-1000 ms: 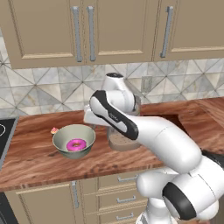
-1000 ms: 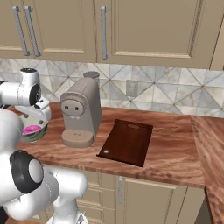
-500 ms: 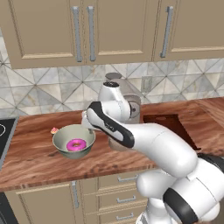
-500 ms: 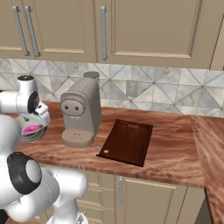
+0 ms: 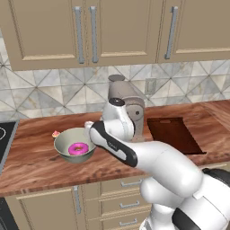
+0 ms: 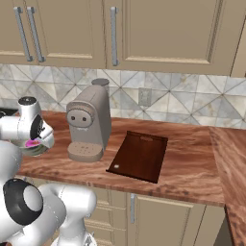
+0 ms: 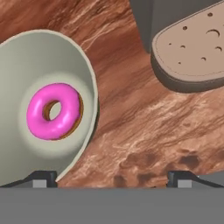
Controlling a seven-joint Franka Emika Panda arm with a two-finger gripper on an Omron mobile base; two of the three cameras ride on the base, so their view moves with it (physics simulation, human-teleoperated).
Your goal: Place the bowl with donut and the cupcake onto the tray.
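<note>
The gripper (image 7: 111, 178) hangs fully open and empty above the counter (image 7: 144, 131). The bowl (image 7: 26, 61) with the donut (image 7: 54, 110) lies off toward one fingertip (image 7: 41, 178), its rim between the tips.

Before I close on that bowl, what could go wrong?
The open gripper straddles the bowl rim off-centre; a pinch there might tip it and spill the donut. The coffee machine stands between bowl and tray, so a low carry could hit it. The cupcake sits close behind the bowl.
</note>
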